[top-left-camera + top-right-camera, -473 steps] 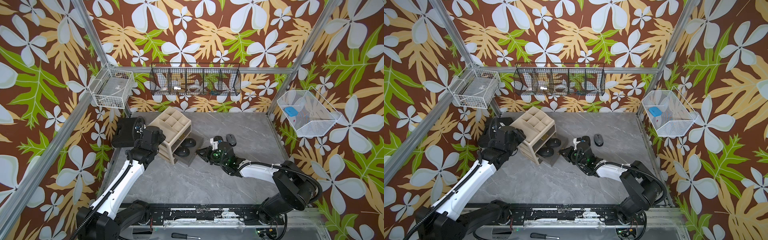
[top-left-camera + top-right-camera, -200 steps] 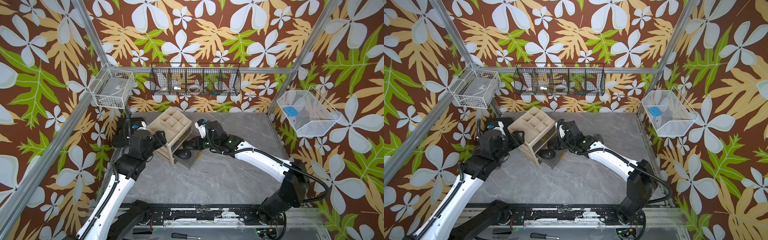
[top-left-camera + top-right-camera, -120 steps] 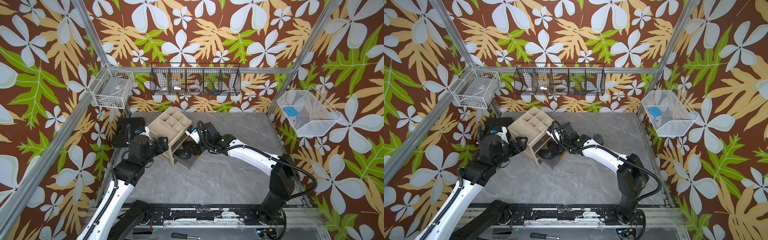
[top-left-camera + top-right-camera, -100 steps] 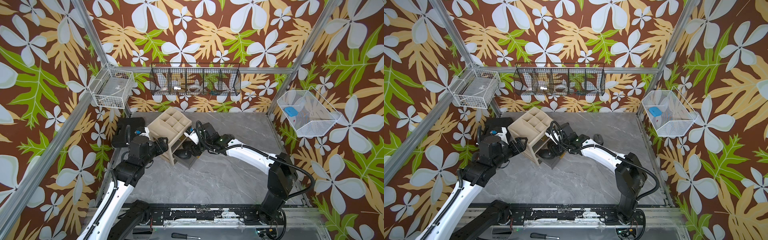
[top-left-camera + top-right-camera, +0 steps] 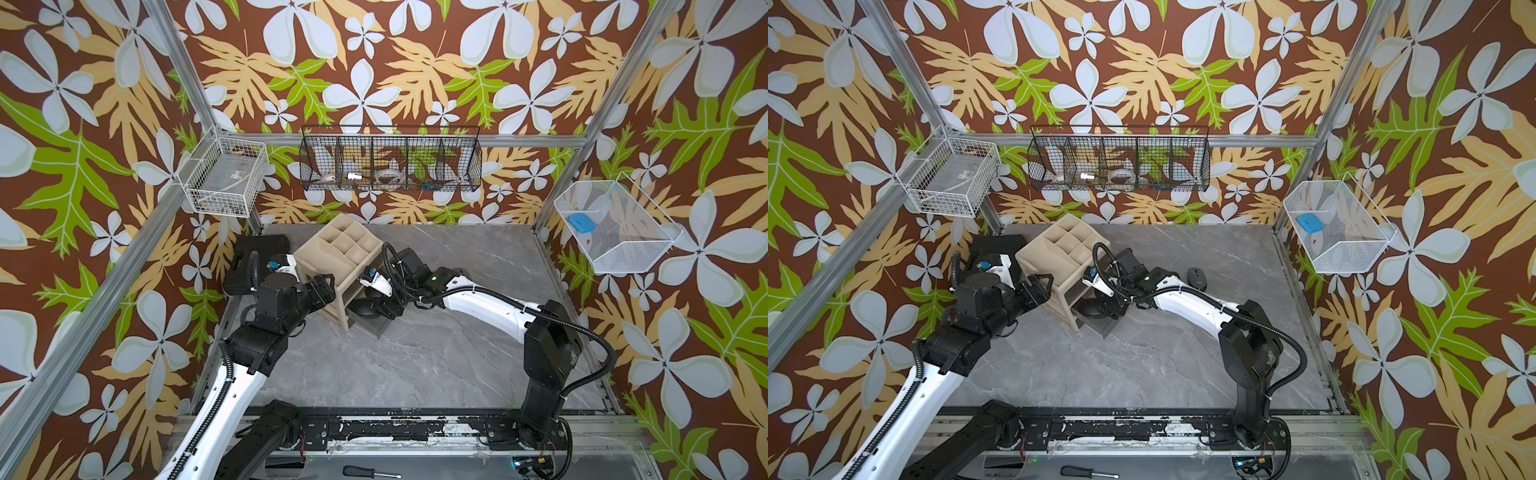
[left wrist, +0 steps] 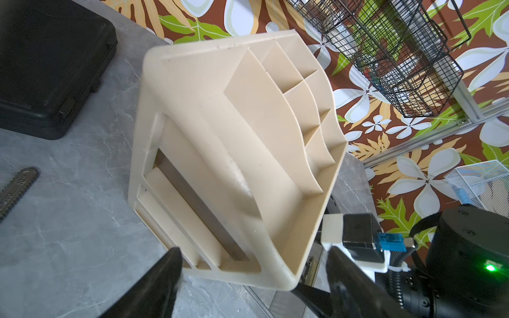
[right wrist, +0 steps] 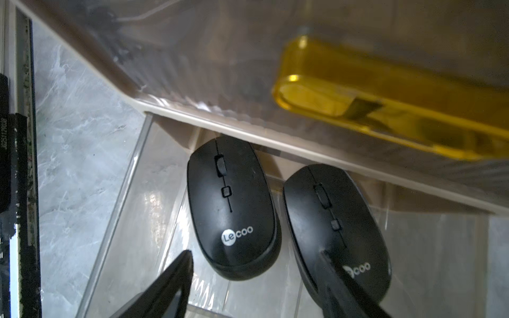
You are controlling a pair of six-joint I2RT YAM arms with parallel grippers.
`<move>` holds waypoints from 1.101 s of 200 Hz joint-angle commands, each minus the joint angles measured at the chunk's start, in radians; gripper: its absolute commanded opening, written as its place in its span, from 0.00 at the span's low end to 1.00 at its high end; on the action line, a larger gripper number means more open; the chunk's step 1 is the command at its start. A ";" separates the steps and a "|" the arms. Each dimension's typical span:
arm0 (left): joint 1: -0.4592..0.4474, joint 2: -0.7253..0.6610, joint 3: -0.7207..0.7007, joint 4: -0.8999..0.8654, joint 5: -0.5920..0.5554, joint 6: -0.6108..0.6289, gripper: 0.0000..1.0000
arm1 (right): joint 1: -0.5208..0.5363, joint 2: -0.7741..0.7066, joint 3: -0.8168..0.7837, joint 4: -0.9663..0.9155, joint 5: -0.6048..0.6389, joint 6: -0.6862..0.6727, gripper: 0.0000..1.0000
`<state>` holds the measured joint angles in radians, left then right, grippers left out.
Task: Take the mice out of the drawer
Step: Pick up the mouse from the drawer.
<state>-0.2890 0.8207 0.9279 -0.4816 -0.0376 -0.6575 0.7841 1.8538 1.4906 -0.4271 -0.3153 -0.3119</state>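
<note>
Two black mice with round pale logos lie side by side in the clear drawer, which is pulled out of the beige organizer. My right gripper hangs open over them. One finger stands beside the nearer mouse and the other overlaps the second mouse. Both top views show it over the drawer. Another dark mouse rests on the table behind the right arm. My left gripper is open, its fingers straddling the organizer's lower corner without touching it.
A large black case lies left of the organizer. A yellow handle is on the front of the drawer above. Wire baskets hang on the walls. A screwdriver lies on the front rail.
My right gripper has swung from the table to the open drawer and spread its jaws wider. The left arm has drawn back a little, staying at the organizer's corner.
</note>
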 commanded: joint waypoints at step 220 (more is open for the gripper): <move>0.002 0.000 0.015 0.022 -0.060 -0.026 0.85 | 0.020 0.165 0.189 -0.198 -0.070 -0.168 0.80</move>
<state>-0.2886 0.8200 0.9367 -0.4816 -0.0856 -0.6765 0.8032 1.9984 1.6623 -0.5785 -0.3855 -0.4660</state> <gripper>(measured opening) 0.847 0.792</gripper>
